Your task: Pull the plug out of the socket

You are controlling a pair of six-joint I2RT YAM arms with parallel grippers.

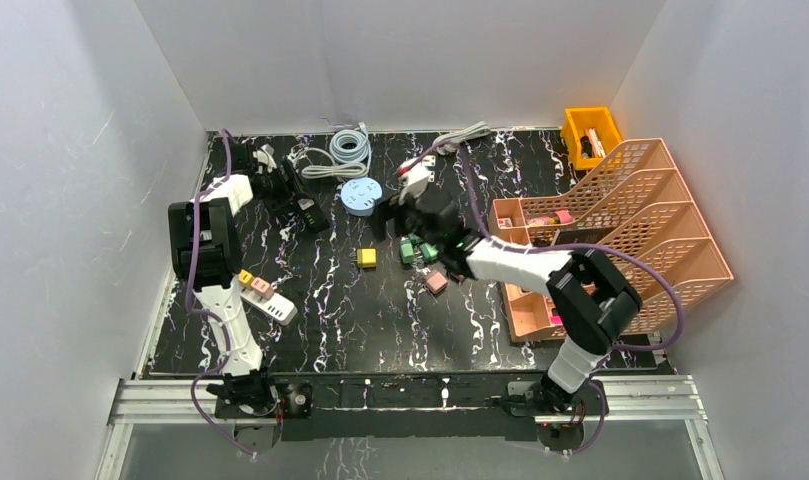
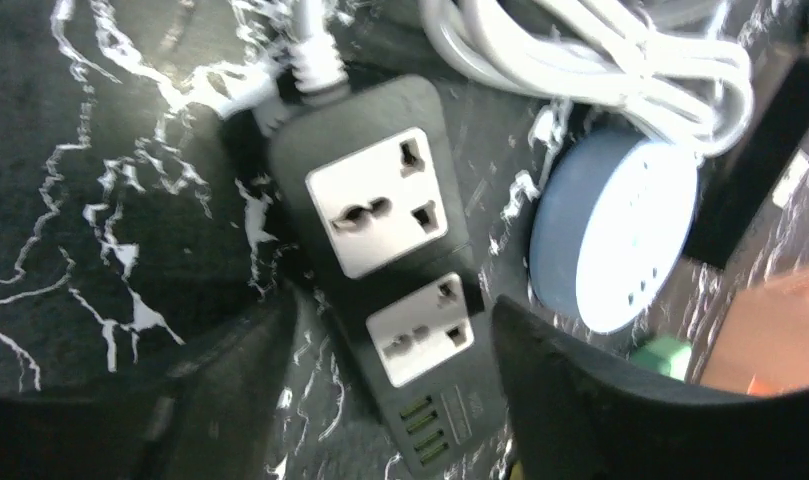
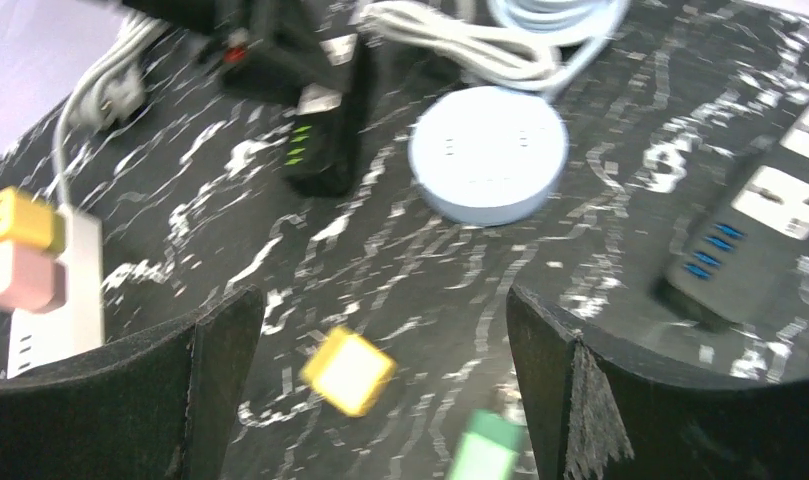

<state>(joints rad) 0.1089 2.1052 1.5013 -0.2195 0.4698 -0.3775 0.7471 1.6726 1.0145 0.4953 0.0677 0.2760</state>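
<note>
A white power strip [image 1: 270, 300] lies at the near left with a yellow plug [image 1: 246, 277] and a pink plug [image 1: 262, 288] seated in it. It also shows at the left edge of the right wrist view [image 3: 55, 300], with both plugs in place. My left gripper [image 1: 285, 190] is open at the back left and straddles the end of a black power strip [image 2: 380, 250], whose two white sockets are empty. My right gripper [image 1: 385, 218] is open and empty above the table's middle. A loose yellow plug [image 3: 348, 372] lies on the table well below its fingers [image 3: 220, 350].
A round blue socket hub [image 1: 361, 196] sits between the two grippers. Coiled white cables [image 1: 340, 155] lie at the back. Loose green plugs [image 1: 415, 250] and a pink one [image 1: 436, 282] lie mid-table. A second black strip [image 3: 760, 230] is at the back middle. A salmon file rack [image 1: 620, 230] and an orange bin [image 1: 592, 135] stand far right.
</note>
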